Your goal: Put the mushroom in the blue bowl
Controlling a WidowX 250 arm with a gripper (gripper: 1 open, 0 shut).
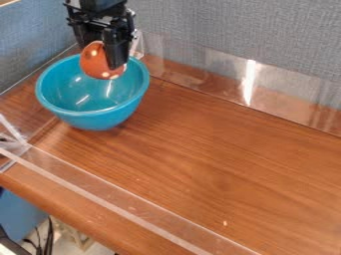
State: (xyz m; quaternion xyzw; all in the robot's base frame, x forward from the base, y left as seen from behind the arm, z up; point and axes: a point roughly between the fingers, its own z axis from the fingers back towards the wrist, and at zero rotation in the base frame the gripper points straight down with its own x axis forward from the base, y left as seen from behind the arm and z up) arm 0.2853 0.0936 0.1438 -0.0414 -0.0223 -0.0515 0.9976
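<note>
The blue bowl (90,95) stands on the wooden table at the far left, round, deep and glossy turquoise. Above its back rim hangs my gripper (100,58), black and pointing straight down. It is shut on the mushroom (95,58), whose reddish-orange cap shows between the fingers. The mushroom's stem is hidden by the fingers. The mushroom hangs over the bowl's far inner side, clear of the bowl's floor.
The wooden table (226,149) runs to the right and front of the bowl. Clear acrylic walls (246,80) line the back and the front left edge. A grey fabric wall stands behind.
</note>
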